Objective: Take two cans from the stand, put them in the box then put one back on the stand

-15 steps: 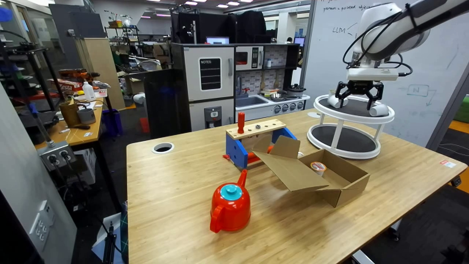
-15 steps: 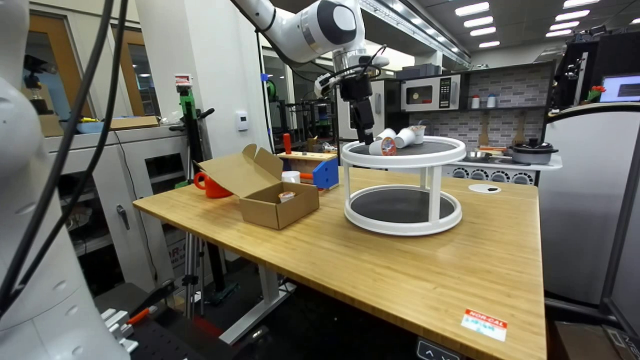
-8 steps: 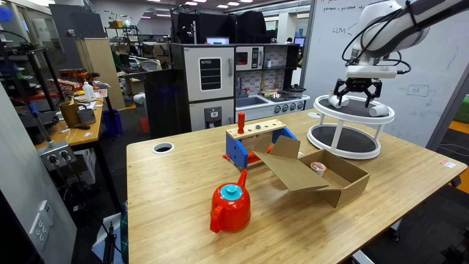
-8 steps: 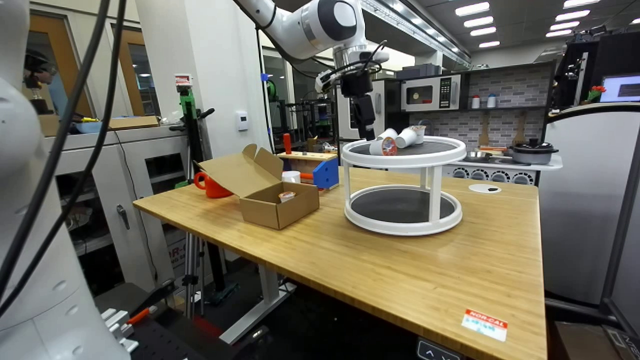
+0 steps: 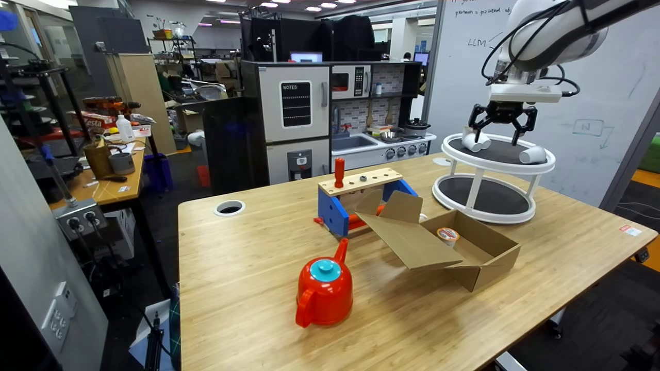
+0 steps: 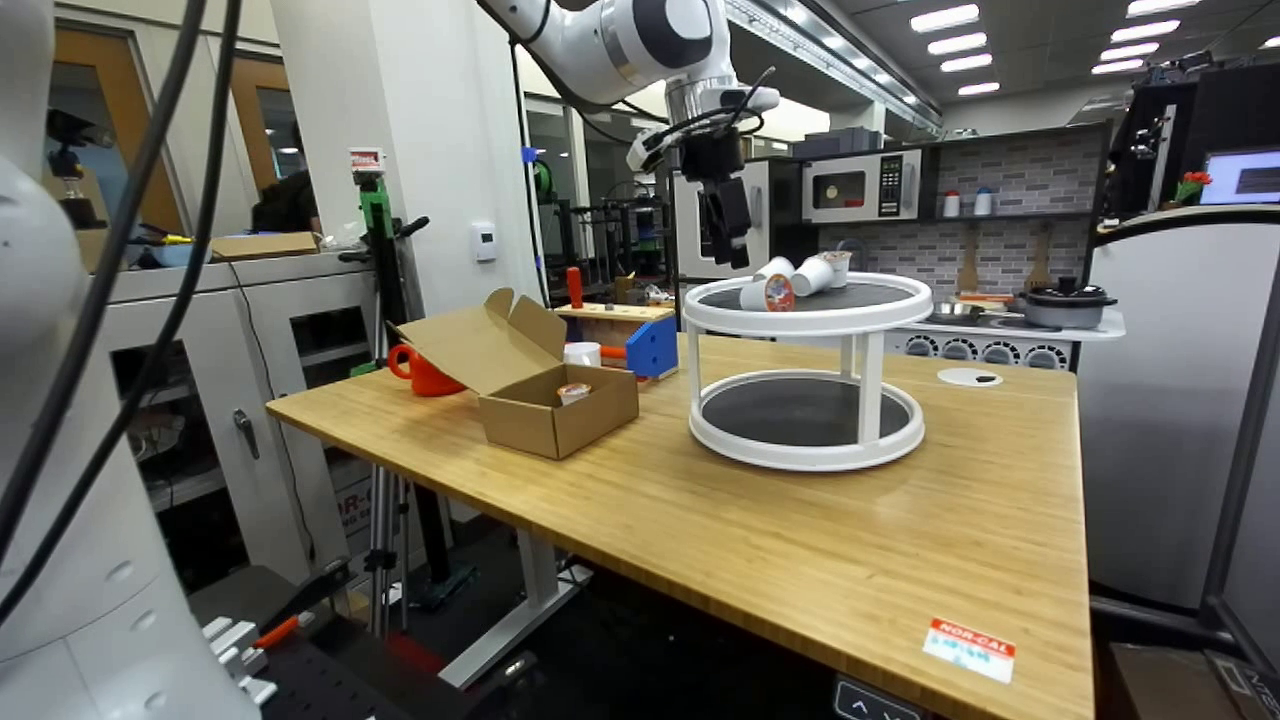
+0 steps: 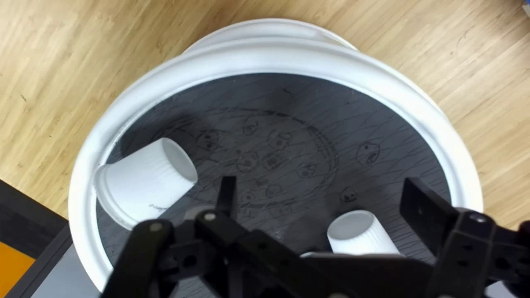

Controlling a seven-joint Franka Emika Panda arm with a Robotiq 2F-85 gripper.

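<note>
The white round two-tier stand [image 5: 497, 167] carries several small white cans on its upper shelf. One can [image 6: 766, 294] with a red-orange lid lies on its side near the rim; other cans [image 6: 811, 277] are grouped beyond it. In the wrist view a can [image 7: 145, 184] rests against the rim at left, and another can [image 7: 360, 234] is partly covered by the gripper's body. Above that shelf my gripper [image 7: 319, 182] is open, its fingers apart, holding nothing. The brown cardboard box [image 6: 560, 425] has its flaps up, with one can [image 5: 447, 236] inside.
Beside the box stands a blue-and-wood toy rack [image 5: 335, 211] with a red peg. A red teapot [image 5: 324, 293] with a turquoise lid is closer to the front. A white cup [image 6: 582, 353] sits behind the box. The play kitchen [image 5: 294, 113] is farther back.
My gripper has risen a little from the upper shelf, with its fingers staying apart. The cans on the stand and the one in the box look unmoved.
</note>
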